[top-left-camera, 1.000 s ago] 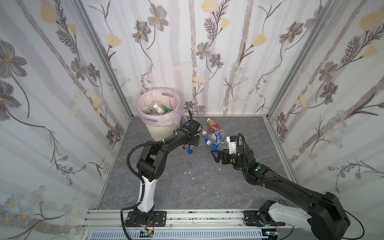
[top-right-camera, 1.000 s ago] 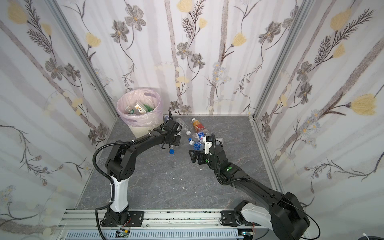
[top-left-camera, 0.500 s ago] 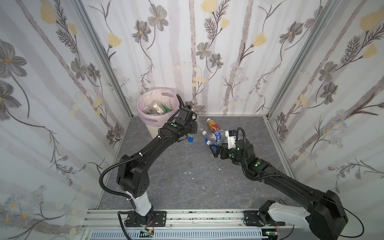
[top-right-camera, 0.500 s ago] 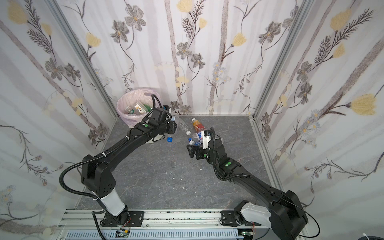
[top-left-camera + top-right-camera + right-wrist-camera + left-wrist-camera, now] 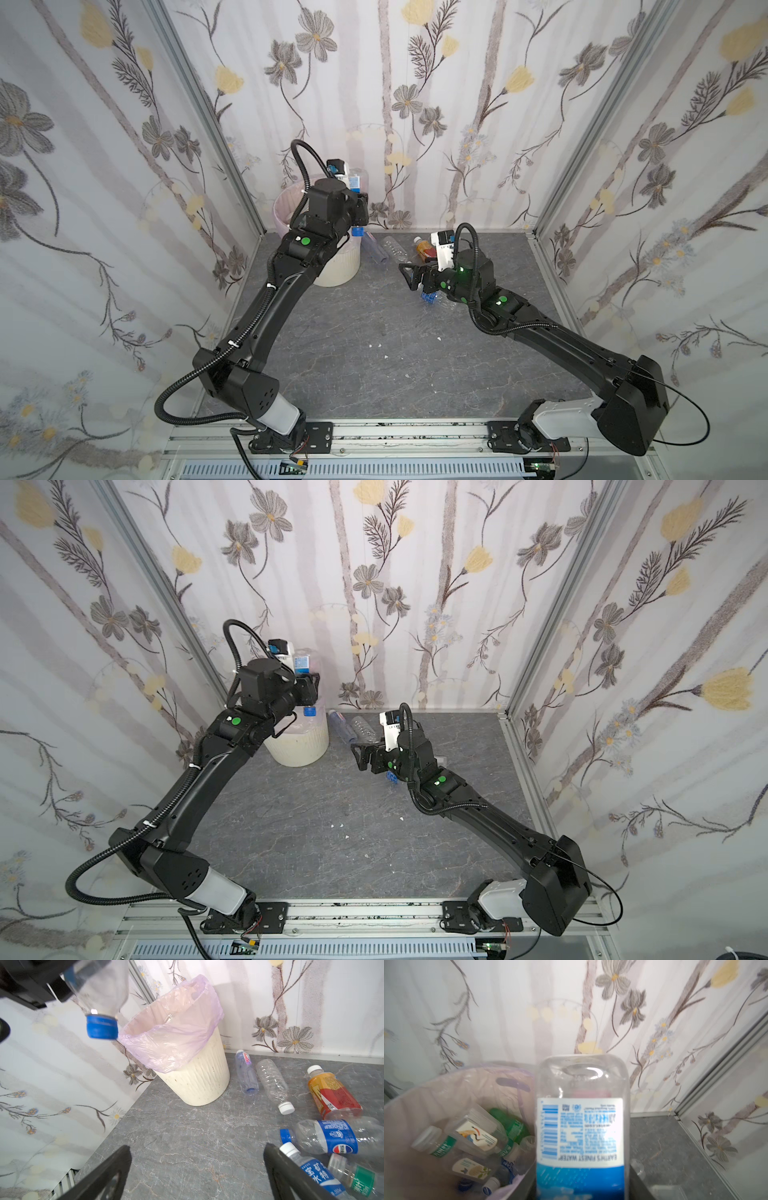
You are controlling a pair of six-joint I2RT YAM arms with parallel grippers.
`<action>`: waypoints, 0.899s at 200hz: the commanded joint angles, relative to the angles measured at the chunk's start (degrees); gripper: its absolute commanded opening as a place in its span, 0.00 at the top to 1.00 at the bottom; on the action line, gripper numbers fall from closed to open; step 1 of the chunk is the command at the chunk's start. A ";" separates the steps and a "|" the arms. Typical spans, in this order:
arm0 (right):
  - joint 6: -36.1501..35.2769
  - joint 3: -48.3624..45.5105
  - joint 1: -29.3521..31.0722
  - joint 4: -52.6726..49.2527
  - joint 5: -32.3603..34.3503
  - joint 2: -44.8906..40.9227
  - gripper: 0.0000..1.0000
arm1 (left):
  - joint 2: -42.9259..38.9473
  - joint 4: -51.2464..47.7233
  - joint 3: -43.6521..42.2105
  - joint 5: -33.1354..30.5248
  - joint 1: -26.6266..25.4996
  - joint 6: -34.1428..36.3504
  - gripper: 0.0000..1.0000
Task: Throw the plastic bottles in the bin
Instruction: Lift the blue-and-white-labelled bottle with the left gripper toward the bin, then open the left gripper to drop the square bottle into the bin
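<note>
Two black claws are in view. The left claw (image 5: pixel 358 204) is clamped on a clear plastic bottle with a blue-and-white label and a blue cap (image 5: pixel 581 1126), its jaws drawn narrow around the body. That bottle hangs upside down, cap lowest, above the rim of the round cream-white ribbed bin lined with a translucent pink bag (image 5: pixel 199 1082). Whether it hangs over the opening or just outside the rim I cannot tell. Several bottles already lie inside the bin, among them a green plastic bottle (image 5: pixel 510 1124).

The right claw (image 5: pixel 197 1167) is spread wide and holds nothing, low over the grey stone-patterned floor (image 5: pixel 187 1136). One of its fingers (image 5: pixel 278 1165) is just beside a white-capped clear bottle with a blue label (image 5: pixel 311 1172); contact cannot be judged. Close by lie a blue-capped clear bottle with a blue label (image 5: pixel 328 1136), a clear bottle with a green label (image 5: pixel 357 1178) and an orange-red bottle with a white cap (image 5: pixel 332 1093). Nearer the bin, a clear bottle with pink lettering (image 5: pixel 246 1072) and an unlabelled clear bottle with a white cap (image 5: pixel 272 1082) lie side by side.
</note>
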 commanded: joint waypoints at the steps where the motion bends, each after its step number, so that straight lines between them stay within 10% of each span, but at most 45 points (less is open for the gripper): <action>1: -0.92 2.13 0.52 -0.45 -0.22 1.51 0.00 | -0.21 3.08 4.78 -3.17 0.91 4.96 0.51; 52: -0.92 2.99 0.72 -0.12 -0.49 3.41 0.00 | 2.07 5.00 15.99 -5.88 3.84 8.29 0.51; 110: 0.21 2.95 0.76 0.23 -0.99 3.86 0.00 | 16.89 4.70 18.68 6.66 15.13 -6.94 0.50; 131: 0.48 2.13 0.86 0.15 -0.77 3.86 0.00 | 21.40 1.70 20.92 16.85 16.82 -10.82 0.01; 180: 1.41 -0.74 0.89 1.24 -0.73 3.38 0.00 | 13.49 -0.34 15.33 16.29 15.21 -12.00 0.00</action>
